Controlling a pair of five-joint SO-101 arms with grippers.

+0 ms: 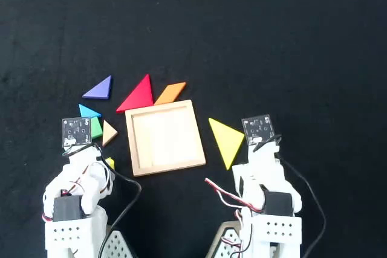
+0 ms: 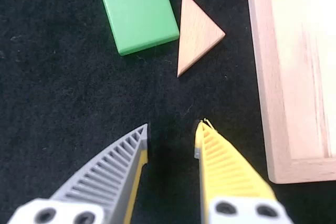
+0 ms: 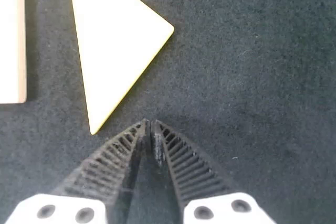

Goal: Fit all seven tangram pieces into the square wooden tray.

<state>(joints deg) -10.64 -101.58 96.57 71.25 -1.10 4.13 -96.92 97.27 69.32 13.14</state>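
My left hand (image 2: pixel 173 127) hovers over the black surface (image 2: pixel 52 103), fingers apart and empty. Straight ahead lies the plain wooden triangle (image 2: pixel 197 35). Its long edge runs away from me, and its square corner points at the empty tray (image 2: pixel 260 51) nearby. My right hand (image 3: pixel 150 124), fingers together, sits just short of the yellow triangle (image 3: pixel 110 40), which lies between it and the tray.

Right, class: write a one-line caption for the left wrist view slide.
Open left gripper over black cloth, facing a green square and a wooden triangle, wooden tray beside them.
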